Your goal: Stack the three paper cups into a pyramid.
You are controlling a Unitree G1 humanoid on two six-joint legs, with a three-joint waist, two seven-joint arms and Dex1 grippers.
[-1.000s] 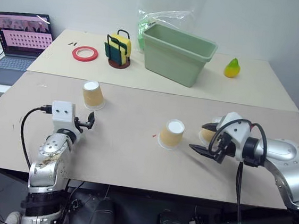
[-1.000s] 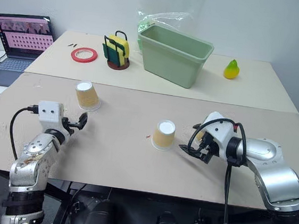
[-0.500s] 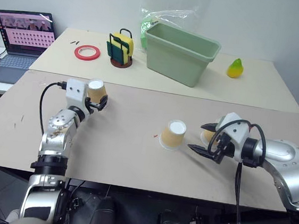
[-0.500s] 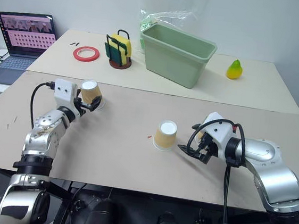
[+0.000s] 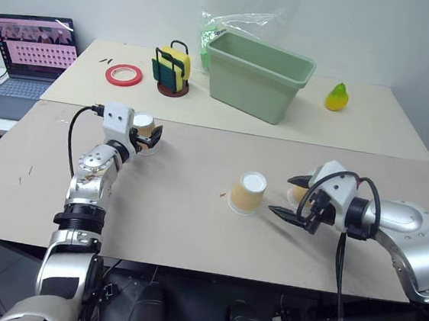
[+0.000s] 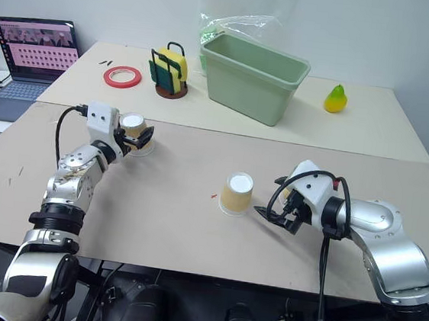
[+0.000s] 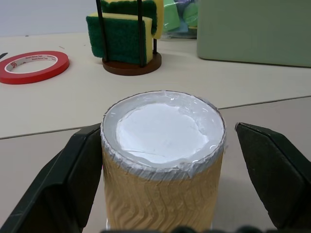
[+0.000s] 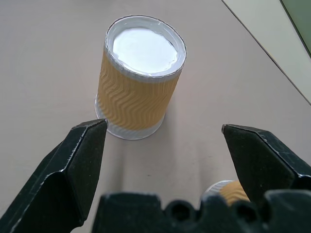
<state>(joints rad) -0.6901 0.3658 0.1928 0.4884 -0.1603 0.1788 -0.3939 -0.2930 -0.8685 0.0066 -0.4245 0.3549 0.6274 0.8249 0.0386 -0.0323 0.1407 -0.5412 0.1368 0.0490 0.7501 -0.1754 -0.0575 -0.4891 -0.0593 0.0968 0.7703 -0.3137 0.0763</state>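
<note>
The step in hand looks like the pick-up of the first of the three paper cups, with no pyramid begun: all three stand upside down, white bases up, spread across the table (image 5: 192,227). The left hand (image 5: 147,133) has its fingers spread wide on either side of the far-left cup (image 7: 163,160), which sits between them in the left wrist view, one finger right against its side and the other well clear of it, so the cup is framed but not yet clamped. The middle cup (image 5: 247,192) stands alone near the table's centre, at about four o'clock from the left hand and well apart from it. The right hand (image 5: 296,206) is also spread wide and empty, pointing toward nine o'clock at the middle cup, which lies just beyond its fingertips in the right wrist view. The third cup (image 5: 298,194) sits tucked behind that hand, beside its back finger. The next move likely calls for closing the left fingers gently on the ribbed side, firm enough to lift without crushing the paper, then carrying the cup toward the middle one.
</note>
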